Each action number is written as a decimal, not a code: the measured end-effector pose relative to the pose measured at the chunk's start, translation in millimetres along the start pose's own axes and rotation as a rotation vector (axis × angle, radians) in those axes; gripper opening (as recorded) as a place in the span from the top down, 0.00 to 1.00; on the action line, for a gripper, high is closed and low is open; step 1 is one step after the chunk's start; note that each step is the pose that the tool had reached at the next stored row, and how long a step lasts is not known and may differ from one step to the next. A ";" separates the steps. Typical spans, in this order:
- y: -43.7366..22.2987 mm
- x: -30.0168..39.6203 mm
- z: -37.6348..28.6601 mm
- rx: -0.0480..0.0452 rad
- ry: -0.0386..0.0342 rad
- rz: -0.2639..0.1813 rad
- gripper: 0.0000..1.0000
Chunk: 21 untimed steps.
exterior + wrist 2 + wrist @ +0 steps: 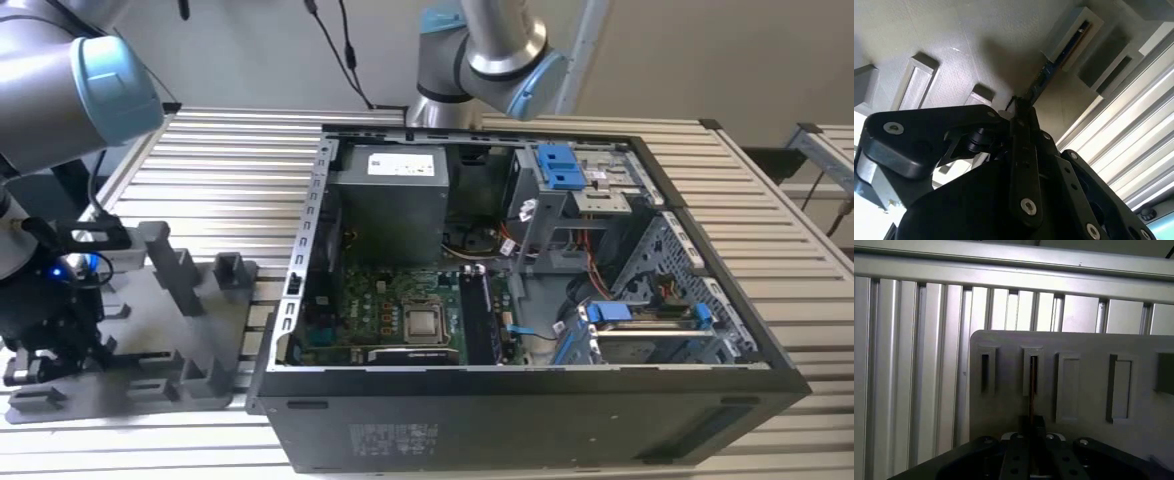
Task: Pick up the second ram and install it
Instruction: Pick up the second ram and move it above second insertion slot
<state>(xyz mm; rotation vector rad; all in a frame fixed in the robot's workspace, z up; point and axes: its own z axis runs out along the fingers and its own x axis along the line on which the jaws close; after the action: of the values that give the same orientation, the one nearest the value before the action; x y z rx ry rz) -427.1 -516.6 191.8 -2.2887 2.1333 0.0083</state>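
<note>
In both wrist views my gripper (1016, 117) (1032, 424) is shut on the second ram (1046, 75) (1032, 390), a thin dark board seen edge-on. The stick's far end sits in a narrow slot of the grey holder tray (954, 40) (1084, 345), and the fingers pinch its near end. In the exterior view the gripper (51, 340) hangs low over that tray (160, 330) at the exterior view's left. The open computer case (534, 400) lies to the right, with long black memory sockets (477, 315) on its green motherboard.
Tall grey posts (171, 262) rise from the tray beside the gripper. The case's metal walls, a blue-clipped drive cage (561, 175) and cables surround the motherboard. A second arm's base (481, 60) stands behind the case. Everything rests on a ribbed aluminium table (914, 365).
</note>
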 end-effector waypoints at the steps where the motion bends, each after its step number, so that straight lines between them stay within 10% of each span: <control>1: 0.0 0.0 0.1 0.0000 0.0000 0.000 0.86; 6: -0.1 -0.1 -1.5 0.0009 -0.0006 0.000 0.86; 21: -0.3 -0.5 -40.9 0.0000 0.0000 0.000 0.86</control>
<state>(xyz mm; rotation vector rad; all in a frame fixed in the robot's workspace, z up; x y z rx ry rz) -427.1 -516.6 232.7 -2.2886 2.1333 0.0083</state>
